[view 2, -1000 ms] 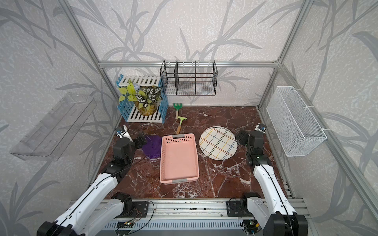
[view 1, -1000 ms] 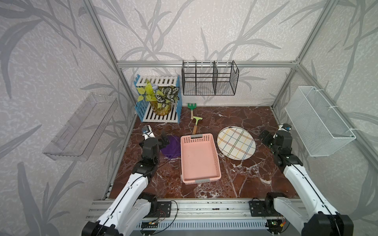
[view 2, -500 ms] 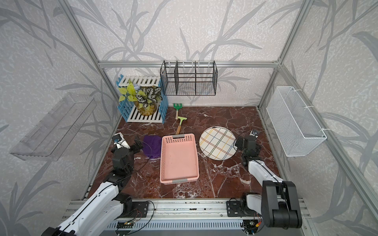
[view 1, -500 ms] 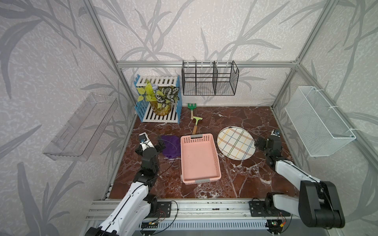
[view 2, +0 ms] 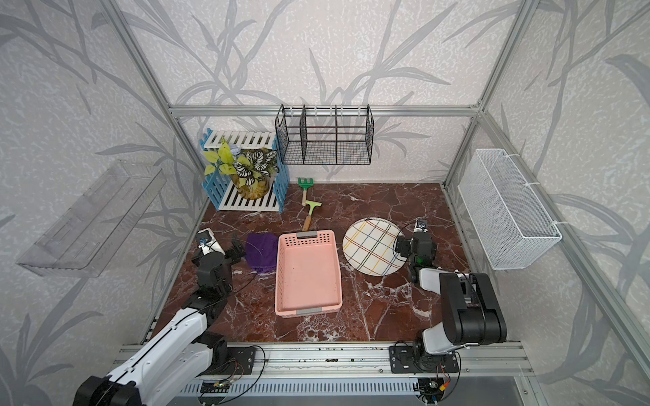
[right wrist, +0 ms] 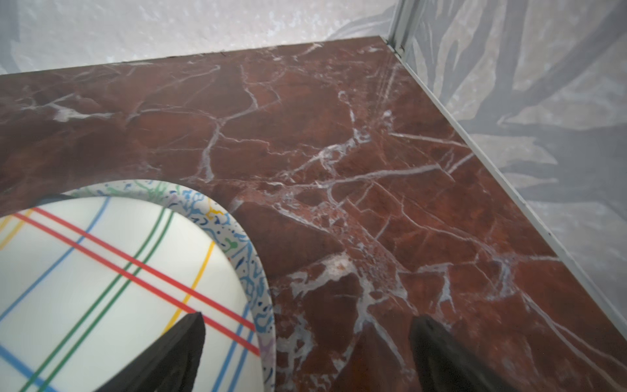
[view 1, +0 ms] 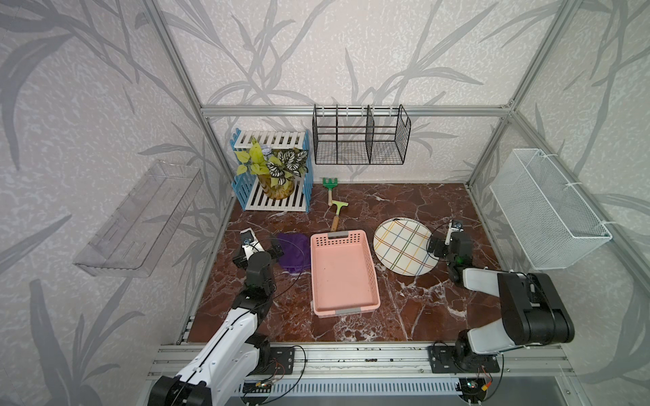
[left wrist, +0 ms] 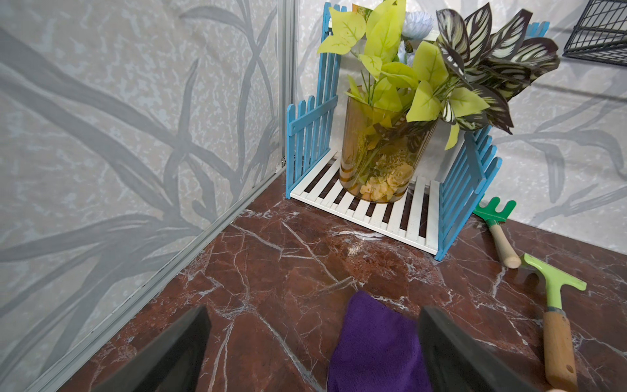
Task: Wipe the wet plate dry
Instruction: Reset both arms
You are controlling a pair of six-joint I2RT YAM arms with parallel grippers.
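One clear shelf [view 1: 140,218] hangs on the wall, well to the outer side of the left pincer [view 1: 274,251]. That pincer's jaws are spread wide and hold nothing. One purple cloth [view 1: 294,251] lies crumpled just ahead of it, its near end reaching between the jaws in the wrist view [left wrist: 373,346]. Farther ahead stands one slatted stand [view 1: 271,204] with one potted plant [view 1: 278,175]. Two garden tools, a rake [view 1: 330,186] and a hoe [view 1: 338,211], lie beyond the cloth. One pink basket [view 1: 343,274] sits between the two pincers. One plaid plate [view 1: 404,247] lies flat right before the right pincer [view 1: 434,247]. This pincer is likewise released and empty, with one finger over the plate's rim and the other over bare marble [right wrist: 373,169]. One white wire basket [view 1: 548,207] hangs on its outer side.
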